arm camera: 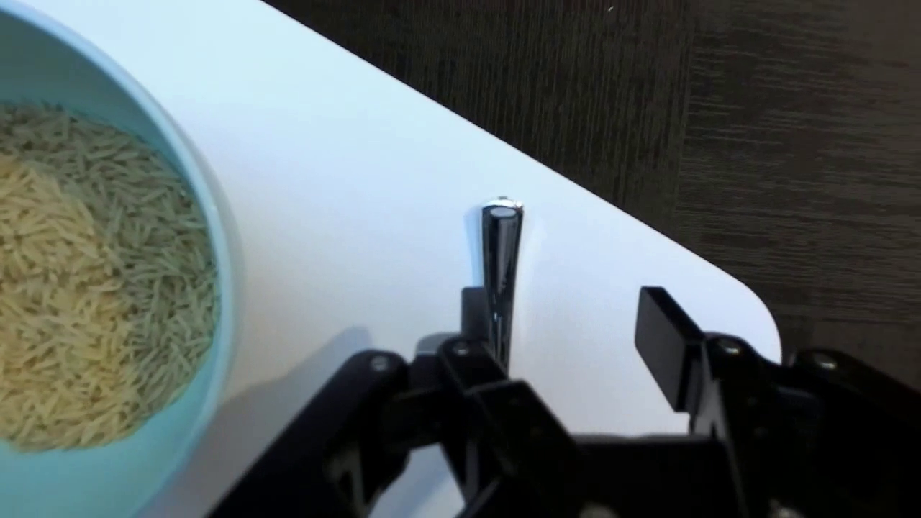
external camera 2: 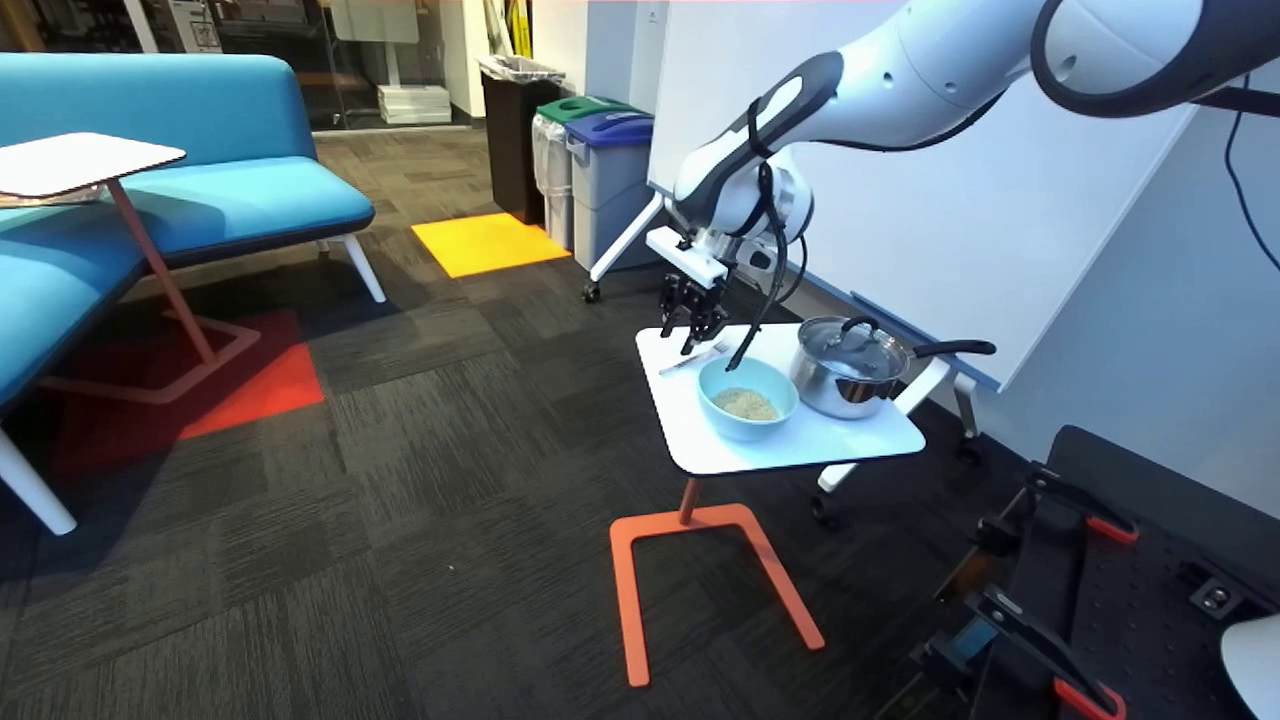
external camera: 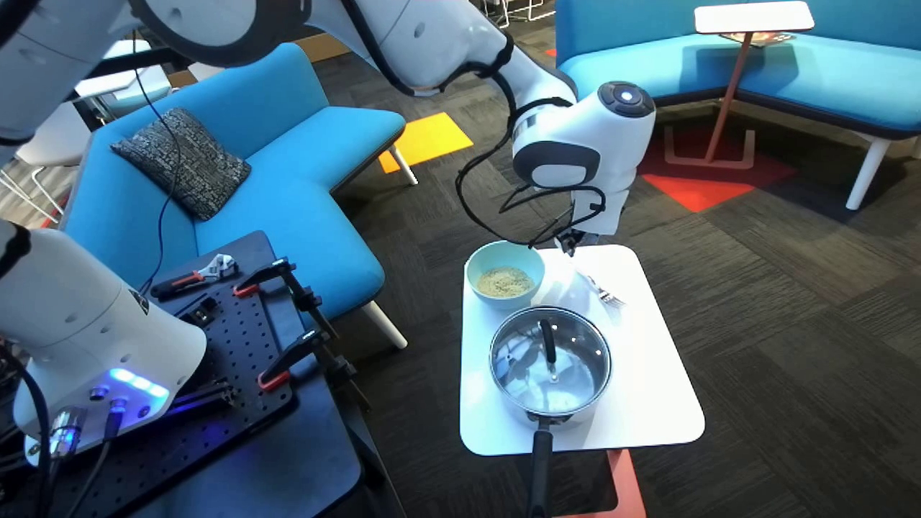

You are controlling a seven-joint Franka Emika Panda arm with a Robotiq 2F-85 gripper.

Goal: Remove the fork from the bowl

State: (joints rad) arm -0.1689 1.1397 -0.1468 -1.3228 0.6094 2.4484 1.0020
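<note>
The fork (external camera: 606, 293) is thin and silvery and lies on the white table beside the bowl, its tines toward the pan in an exterior view. It also shows in an exterior view (external camera 2: 692, 359). In the wrist view its handle (arm camera: 503, 244) shows; its tines are hidden behind the gripper. The pale-blue bowl (external camera: 504, 250) holds rice and stands left of the fork in the wrist view (arm camera: 213, 208). My gripper (arm camera: 565, 316) is open and empty above the table. Its left finger overlaps the fork handle's left edge; whether they touch I cannot tell. The gripper also shows in an exterior view (external camera 2: 678, 339).
A shiny metal pan (external camera: 575, 385) with a glass lid and black handle stands beside the bowl. The white table (external camera: 647, 388) is small with rounded corners, and its edge is close to the fork handle. A black cable (external camera 2: 770, 270) hangs from the arm near the bowl.
</note>
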